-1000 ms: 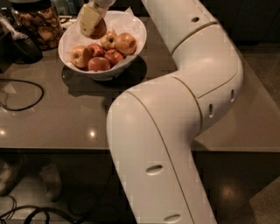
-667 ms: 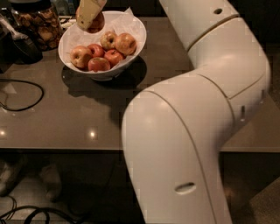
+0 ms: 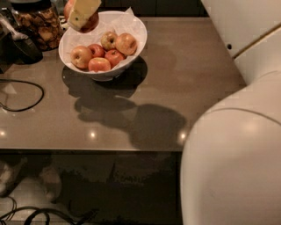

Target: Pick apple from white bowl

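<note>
My gripper [image 3: 81,13] is at the top left of the camera view, above the back left rim of the white bowl [image 3: 137,34]. Its pale fingers [image 3: 84,9] are shut on the apple [image 3: 91,23], a large red-orange one, held clear above the bowl. The top of the apple and the gripper run out of the frame. The bowl stands on the brown table [image 3: 184,70], lined with crinkled white paper. Several smaller apples lie in it, among them a yellowish one [image 3: 81,56] and a deep red one [image 3: 115,56].
A glass jar of brown snacks [image 3: 39,22] stands left of the bowl, with a dark object [image 3: 19,46] in front of it. A black cable [image 3: 24,99] loops on the table's left. My white arm [image 3: 237,154] fills the right side. The table's front edge [image 3: 88,150] runs across the middle.
The gripper has lifted the apple up and to the left, from above the other apples to above the bowl's back rim. My arm has swung toward the right of the view.
</note>
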You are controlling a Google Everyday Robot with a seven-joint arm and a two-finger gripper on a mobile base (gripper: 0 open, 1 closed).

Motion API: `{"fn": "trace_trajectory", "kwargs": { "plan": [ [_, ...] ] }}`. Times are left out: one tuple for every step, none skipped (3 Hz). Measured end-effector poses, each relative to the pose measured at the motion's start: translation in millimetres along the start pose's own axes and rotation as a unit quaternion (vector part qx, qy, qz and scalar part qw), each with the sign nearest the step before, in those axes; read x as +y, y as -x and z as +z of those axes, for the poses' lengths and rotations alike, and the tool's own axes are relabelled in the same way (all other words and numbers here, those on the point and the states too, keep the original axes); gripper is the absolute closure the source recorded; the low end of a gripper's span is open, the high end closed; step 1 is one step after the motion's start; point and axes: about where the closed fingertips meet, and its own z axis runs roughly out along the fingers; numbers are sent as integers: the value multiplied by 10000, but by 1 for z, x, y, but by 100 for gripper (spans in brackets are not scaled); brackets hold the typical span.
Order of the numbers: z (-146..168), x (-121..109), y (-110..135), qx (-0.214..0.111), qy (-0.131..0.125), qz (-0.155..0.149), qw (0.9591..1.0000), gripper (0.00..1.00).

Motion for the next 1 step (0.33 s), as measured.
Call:
{"fn": "trace_trajectory", "kwargs": {
  "plan": [
    [-17, 29, 7, -176, 70, -222, 9996, 100]
  ]
}}
